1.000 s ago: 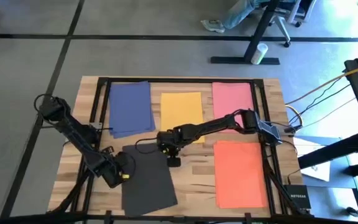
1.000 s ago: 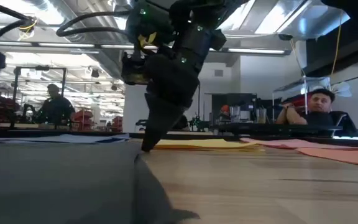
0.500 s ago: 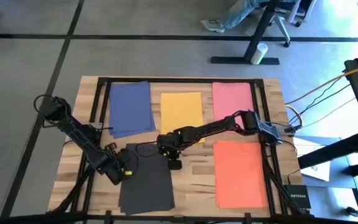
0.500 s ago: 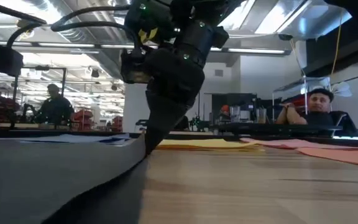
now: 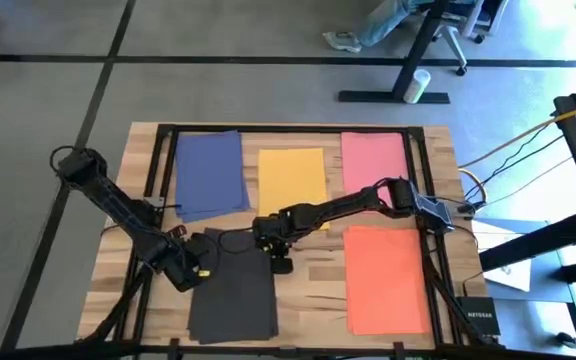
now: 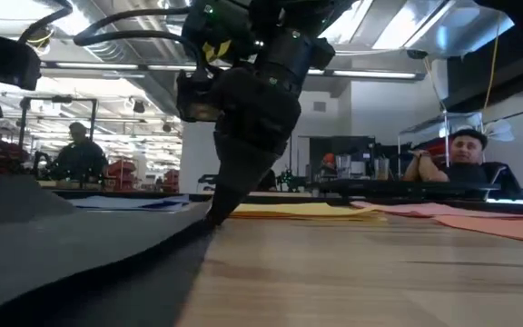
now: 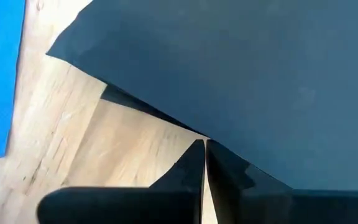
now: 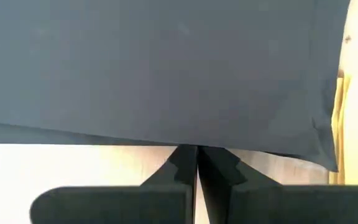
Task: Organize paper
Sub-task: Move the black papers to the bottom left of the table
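Nearest the front edge of the wooden table [image 5: 313, 285], the dark grey-black sheet [image 5: 233, 295] lies at the left-centre, and both arms have hold of it. The left end effector [image 5: 196, 270] is at the sheet's left edge, fingers pressed together on that edge; the left wrist view shows the edge [image 7: 166, 118] lifted off the wood with a shadow beneath it. In the low view that near side of the sheet [image 6: 80, 263] bulges up off the table.

Now the right end effector [image 5: 279, 262]: it sits at the sheet's upper right corner, fingers closed tight on the paper's rim. The right wrist view has the dark sheet [image 8: 160, 68] filling most of the picture, with a sliver of yellow [image 8: 339, 124] showing at one side. In the low view this end effector [image 6: 221, 204] points steeply down, its tip right at the table where the sheet's edge begins.

To the right on the near half, the orange sheet [image 5: 386, 278] lies flat, well apart from the dark one.

Further back, three sheets sit in a row along the far side: navy blue [image 5: 211, 172] on the left, yellow [image 5: 292, 178] in the middle, pink [image 5: 375, 160] on the right, the right arm crossing over its near end.

Beyond the table, a person [image 6: 466, 163] sits at a desk, and another person [image 6: 78, 153] shows far off at the left.
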Available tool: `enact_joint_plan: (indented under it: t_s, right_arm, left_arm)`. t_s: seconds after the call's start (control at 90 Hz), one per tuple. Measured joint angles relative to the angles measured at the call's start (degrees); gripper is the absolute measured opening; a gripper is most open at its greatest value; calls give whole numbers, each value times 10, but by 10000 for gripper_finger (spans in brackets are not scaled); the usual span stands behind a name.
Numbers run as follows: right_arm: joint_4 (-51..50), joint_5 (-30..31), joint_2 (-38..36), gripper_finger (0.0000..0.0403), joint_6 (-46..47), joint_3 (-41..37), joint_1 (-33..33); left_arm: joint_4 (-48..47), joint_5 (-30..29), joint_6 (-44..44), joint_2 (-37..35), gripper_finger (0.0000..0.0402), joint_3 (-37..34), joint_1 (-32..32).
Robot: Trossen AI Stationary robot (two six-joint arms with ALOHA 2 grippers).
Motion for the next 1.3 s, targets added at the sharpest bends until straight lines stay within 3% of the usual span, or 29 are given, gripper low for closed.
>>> enact_joint_plan:
  t_s: [1.111,1.3]
  right_arm:
    - [-2,-2,-1,0,0,0,2]
    - [-18,-6,-1,0,-6,11,17]
  left_arm:
    - [1,2,3,-1,0,2,-1]
    - [-23,-17,31,-1,0,32,-1]
